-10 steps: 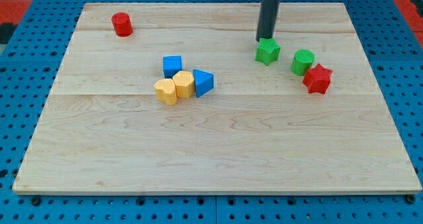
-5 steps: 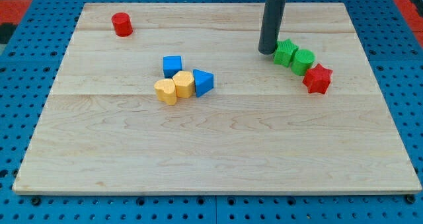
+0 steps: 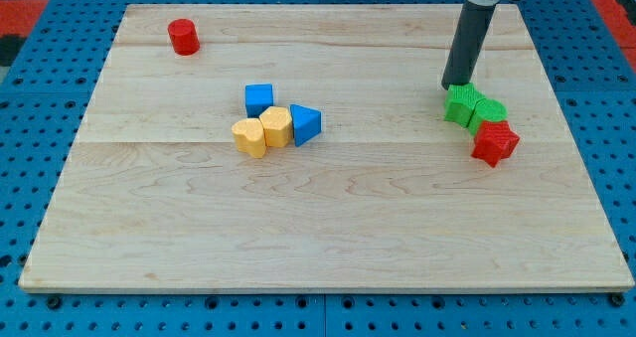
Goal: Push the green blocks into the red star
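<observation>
My tip rests on the board at the view's right, touching the upper left side of the green star block. The green star presses against the green cylinder just to its right. The green cylinder touches the red star, which lies below and right of it. The three blocks form a tight diagonal chain running down to the right from my tip.
A red cylinder stands near the board's top left corner. A cluster near the middle holds a blue cube, a blue triangular block and two yellow blocks. The board's right edge is close to the red star.
My tip moved right and slightly down, pushing the green star into the green cylinder. The whole chain, with the red star, slid right and down.
</observation>
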`<state>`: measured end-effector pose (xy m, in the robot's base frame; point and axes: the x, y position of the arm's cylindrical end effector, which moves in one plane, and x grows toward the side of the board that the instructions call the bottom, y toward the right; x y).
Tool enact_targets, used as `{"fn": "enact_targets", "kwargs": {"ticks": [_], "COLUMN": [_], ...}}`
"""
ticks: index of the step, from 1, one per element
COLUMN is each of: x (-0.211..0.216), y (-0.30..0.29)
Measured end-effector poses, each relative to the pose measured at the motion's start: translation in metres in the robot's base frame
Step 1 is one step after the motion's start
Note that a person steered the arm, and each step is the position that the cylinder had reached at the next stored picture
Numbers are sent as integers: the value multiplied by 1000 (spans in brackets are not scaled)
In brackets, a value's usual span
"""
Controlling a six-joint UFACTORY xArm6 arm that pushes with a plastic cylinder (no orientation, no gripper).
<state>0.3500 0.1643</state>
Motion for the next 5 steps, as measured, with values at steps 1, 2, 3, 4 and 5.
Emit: {"fn": "enact_targets", "kwargs": {"ticks": [1, 2, 3, 4, 5], "x": [-39, -75, -56, -19, -22], "y": [-32, -104, -192, -277, -367]}}
